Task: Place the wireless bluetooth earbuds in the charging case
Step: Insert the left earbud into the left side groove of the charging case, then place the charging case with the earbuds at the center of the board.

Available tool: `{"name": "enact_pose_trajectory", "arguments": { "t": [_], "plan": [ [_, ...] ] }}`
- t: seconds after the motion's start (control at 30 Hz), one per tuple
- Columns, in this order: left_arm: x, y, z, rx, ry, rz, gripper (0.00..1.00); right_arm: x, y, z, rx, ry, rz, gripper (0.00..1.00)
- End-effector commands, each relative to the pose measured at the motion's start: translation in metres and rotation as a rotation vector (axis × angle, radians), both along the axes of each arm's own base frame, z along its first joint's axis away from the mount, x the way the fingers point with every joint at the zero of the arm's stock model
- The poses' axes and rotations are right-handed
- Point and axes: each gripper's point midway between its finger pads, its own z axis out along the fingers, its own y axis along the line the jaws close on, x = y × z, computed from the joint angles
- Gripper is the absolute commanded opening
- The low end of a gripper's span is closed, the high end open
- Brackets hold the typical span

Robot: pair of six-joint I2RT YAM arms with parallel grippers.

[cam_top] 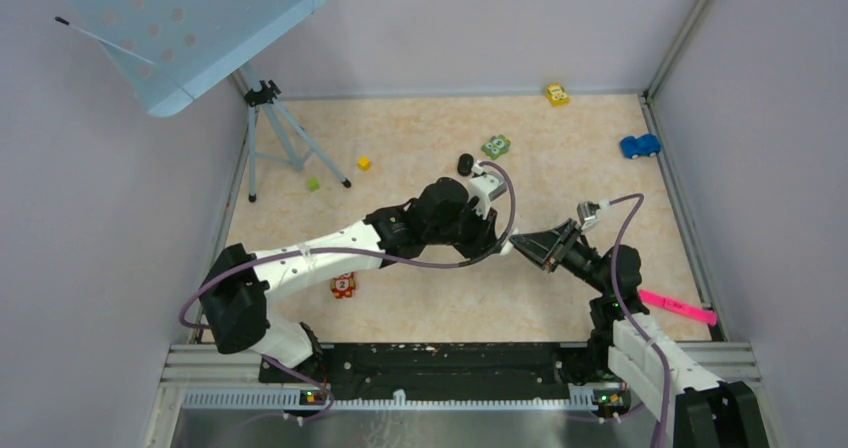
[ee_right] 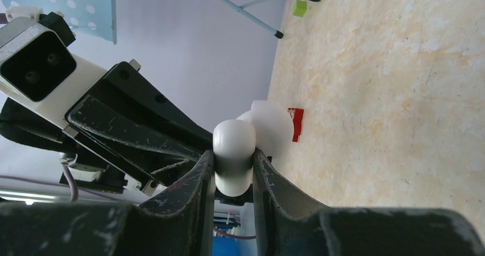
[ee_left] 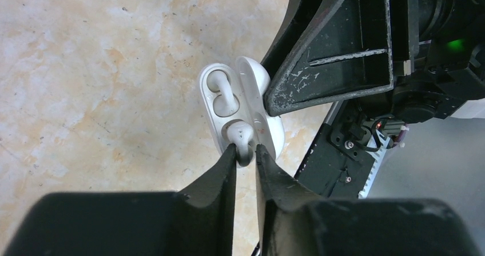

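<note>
Marbled surface [ee_left: 86,96] below, right pincer [ee_right: 233,154] clamped on the open charging case [ee_right: 234,139], left pincer [ee_left: 246,150] narrowly flanking the second white earbud [ee_left: 240,135] at its socket, grip unclear: seat it straight, then let go gently.

arm links [cam_top: 330,253]: white, black joints | cables [cam_top: 450,265]: purple | jaws: scuffed black

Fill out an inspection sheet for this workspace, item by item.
Surface: beige marbled table, nothing spilled seen.
Job's things: charging case open; one white earbud seated, second earbud at its slot.
Clutter: blue toy car, yellow toy car, red block, pink marker.
Grippers: right gripper shut on charging case; left gripper flanks second earbud, grip unclear.
Cables: purple cables trail both arms.
Surroundings: tripod with blue panel; lilac walls.
</note>
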Motion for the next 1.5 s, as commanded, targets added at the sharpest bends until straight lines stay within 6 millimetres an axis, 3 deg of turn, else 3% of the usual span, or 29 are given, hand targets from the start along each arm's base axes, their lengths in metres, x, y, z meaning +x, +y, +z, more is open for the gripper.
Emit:
{"name": "enact_pose_trajectory", "arguments": {
  "t": [0.0, 0.4, 0.57, 0.8, 0.93, 1.0, 1.07, 1.1, 1.27, 1.37, 1.43, 1.47],
  "plan": [
    [0.0, -0.007, 0.016, -0.025, -0.027, -0.015, 0.27, 0.001, -0.002, 0.024, 0.027, -0.098, -0.008, 0.0],
    [0.002, -0.005, 0.03, -0.053, -0.043, 0.003, 0.36, 0.0, -0.001, 0.024, 0.029, -0.095, -0.003, 0.0],
    [-0.005, -0.002, 0.045, -0.094, -0.039, -0.011, 0.39, 0.0, -0.001, 0.021, 0.019, -0.091, -0.003, 0.0],
    [0.001, 0.005, 0.084, -0.174, -0.068, 0.044, 0.56, 0.005, -0.004, 0.001, -0.022, -0.049, -0.033, 0.0],
    [0.011, 0.016, 0.093, -0.184, -0.071, 0.115, 0.61, 0.018, -0.003, -0.011, -0.06, -0.025, -0.042, 0.0],
    [0.019, 0.027, 0.096, -0.197, -0.061, 0.167, 0.66, 0.03, -0.001, -0.024, -0.103, 0.005, -0.043, 0.0],
    [0.033, 0.044, 0.091, -0.189, -0.02, 0.263, 0.84, 0.042, 0.006, -0.024, -0.131, -0.011, 0.005, 0.0],
    [0.04, 0.054, 0.085, -0.181, 0.011, 0.303, 0.87, 0.047, 0.011, -0.019, -0.126, -0.03, 0.043, 0.0],
    [0.057, 0.101, 0.066, -0.177, 0.092, 0.459, 0.89, 0.07, 0.036, -0.002, -0.008, -0.056, 0.182, 0.0],
    [0.064, 0.127, 0.066, -0.173, 0.05, 0.57, 0.94, 0.082, 0.057, -0.012, 0.016, -0.029, 0.242, 0.0],
    [0.068, 0.145, 0.067, -0.168, 0.029, 0.646, 0.97, 0.092, 0.068, -0.031, 0.032, 0.036, 0.251, 0.0],
    [0.069, 0.152, 0.067, -0.165, 0.029, 0.68, 0.99, 0.096, 0.072, -0.029, 0.059, 0.031, 0.252, 0.0]
  ]
}}
